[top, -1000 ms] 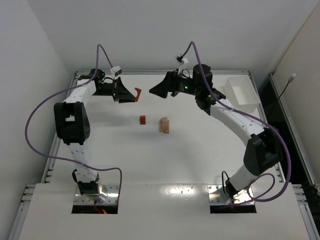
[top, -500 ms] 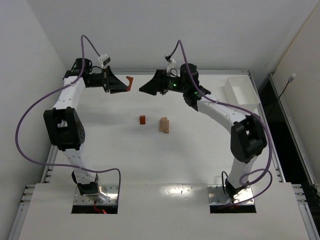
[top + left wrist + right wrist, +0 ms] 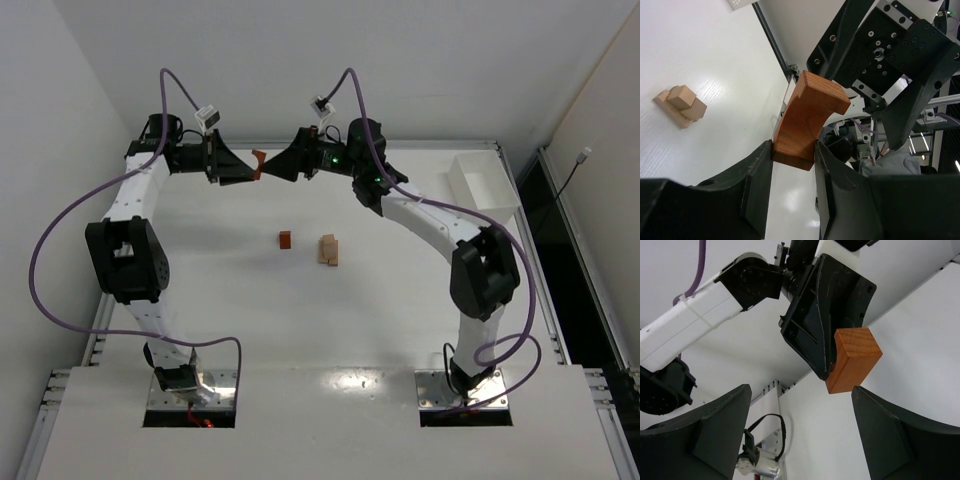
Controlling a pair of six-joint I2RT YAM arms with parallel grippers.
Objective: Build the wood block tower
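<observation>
1. Jaws of the left gripper (image 3: 792, 150) are clamped on the lower end of the notched block (image 3: 807, 117); its curved red-brown body sticks out past the tips, held in the air over the far left of the worktop (image 3: 300, 330).
2. Jaws of the right gripper (image 3: 801, 390) are spread wide, nothing in them. In the right wrist view the notched block sits ahead of the right-hand finger's tip, not yet between the two fingers.
3. Changed: a second ago the two grippers were well apart; the right arm has swung left, so its tips are now just beside the left gripper. The left arm drew back toward the far edge first and has held since.
4. Reads as a handover setup, probably to re-grip the piece for placing. Not yet done.
5. Rest of the tower is on the worktop mid-field: pale stack (image 3: 329, 250) with the red-brown cube (image 3: 286, 239) near it, unchanged.
6. White tray (image 3: 482, 186) is at the far right.
7. Risk: early left release drops the piece.
</observation>
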